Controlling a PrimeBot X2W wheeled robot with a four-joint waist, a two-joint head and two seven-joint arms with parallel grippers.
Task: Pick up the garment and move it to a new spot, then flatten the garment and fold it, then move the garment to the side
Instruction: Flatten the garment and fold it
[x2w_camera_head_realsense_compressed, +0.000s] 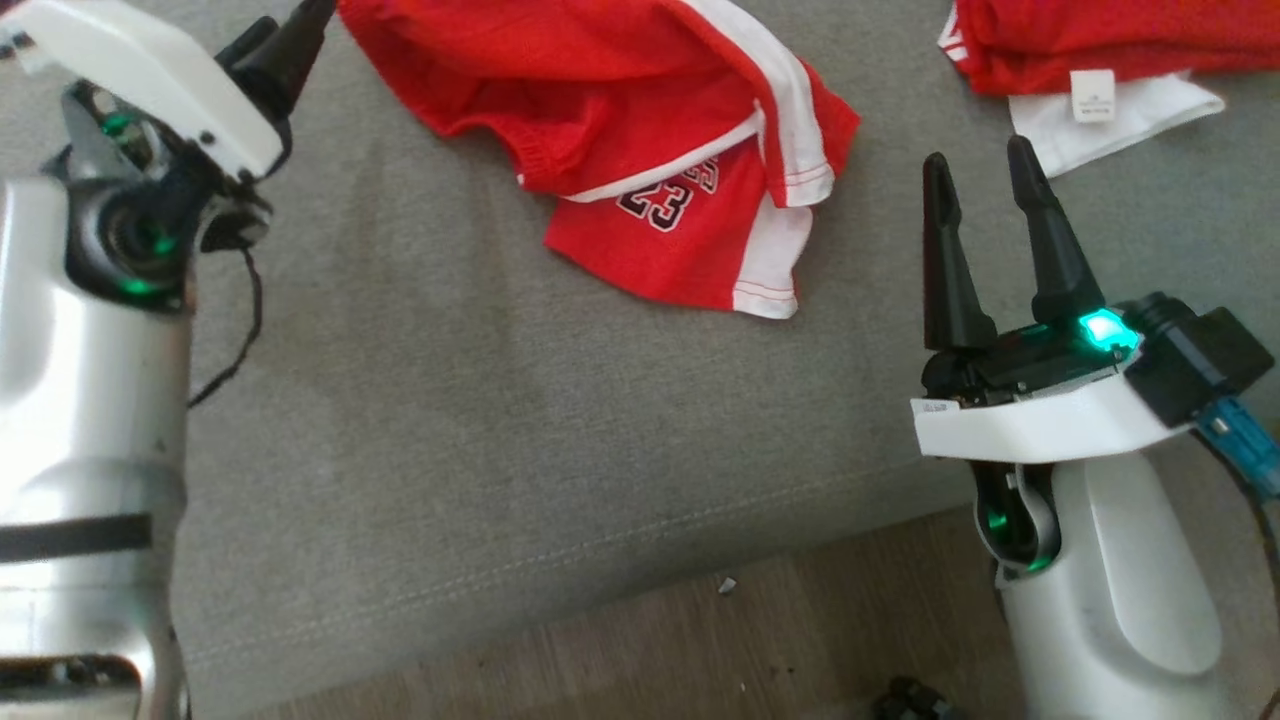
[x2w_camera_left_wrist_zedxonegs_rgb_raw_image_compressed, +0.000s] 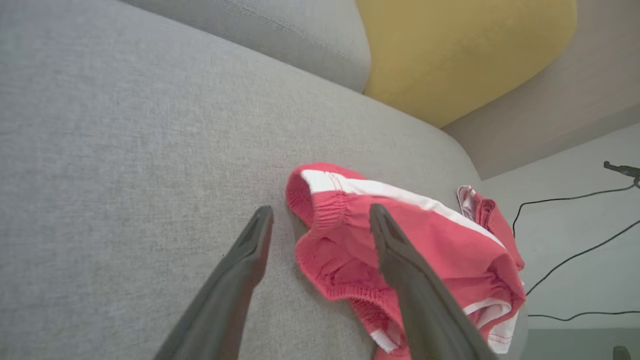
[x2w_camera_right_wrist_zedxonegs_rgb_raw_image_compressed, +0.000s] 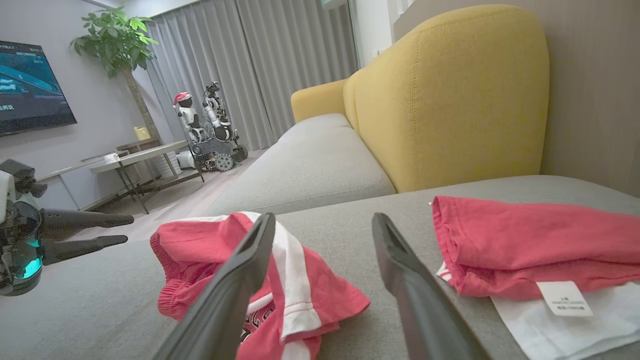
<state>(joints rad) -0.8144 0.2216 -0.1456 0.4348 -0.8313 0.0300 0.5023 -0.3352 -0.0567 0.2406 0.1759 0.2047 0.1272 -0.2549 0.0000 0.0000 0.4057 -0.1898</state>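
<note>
The left gripper (x2w_camera_left_wrist_zedxonegs_rgb_raw_image_compressed: 320, 212) and right gripper (x2w_camera_head_realsense_compressed: 980, 160) both point forward, each with its 2 fingers spread apart, empty.

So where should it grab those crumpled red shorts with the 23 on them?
Probably the bunched elastic waistband of the red shorts, coming from the robot's left with the open left tool. That thick ribbed edge stands up off the grey sofa cushion and faces that tool, so a finger could slip either side; the leg hems lie flatter.

Red garment (x2w_camera_head_realsense_compressed: 640, 130) crumpled on grey sofa (x2w_camera_head_realsense_compressed: 450, 420); right jaws spread, near it, not touching.
</note>
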